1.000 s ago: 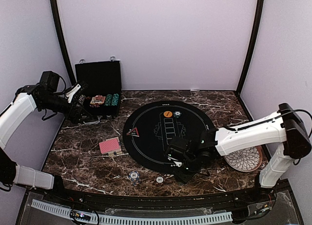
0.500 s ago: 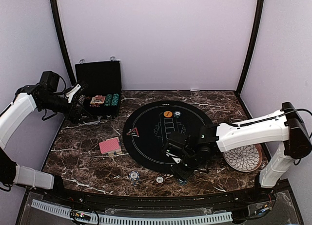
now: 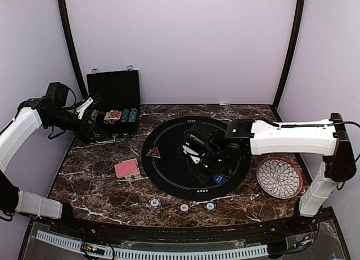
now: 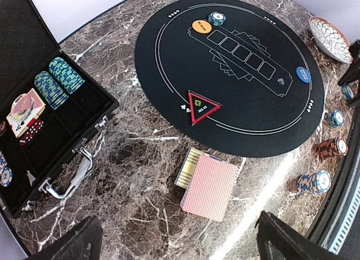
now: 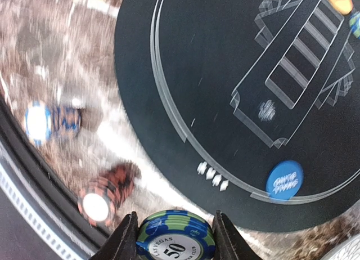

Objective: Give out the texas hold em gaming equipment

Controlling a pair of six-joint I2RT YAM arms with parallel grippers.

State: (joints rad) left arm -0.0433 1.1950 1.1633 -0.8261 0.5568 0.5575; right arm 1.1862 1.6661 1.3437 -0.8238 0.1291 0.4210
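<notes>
My right gripper (image 5: 175,218) is shut on a few blue-green poker chips (image 5: 175,246) and hangs raised over the front of the round black mat (image 3: 169,170). In the top view that gripper (image 3: 203,171) hides the mat's middle. Blue (image 3: 154,204), red (image 3: 184,207) and teal (image 3: 210,206) chip stacks stand in a row on the marble before the mat. On the mat lie a blue disc (image 3: 220,178), an orange button (image 4: 201,26) and the triangle marker (image 3: 153,152). My left gripper (image 4: 180,243) is open above the marble near the card deck (image 4: 209,187).
An open black case (image 3: 115,94) at the back left holds teal chip stacks (image 4: 56,83) and some cards. A white patterned plate (image 3: 279,177) sits right of the mat. One teal chip stack (image 4: 216,18) stands beside the orange button.
My right gripper has lifted from the table's front edge with chips in it. A teal stack now shows on the marble where it stood. The left arm has not moved.
</notes>
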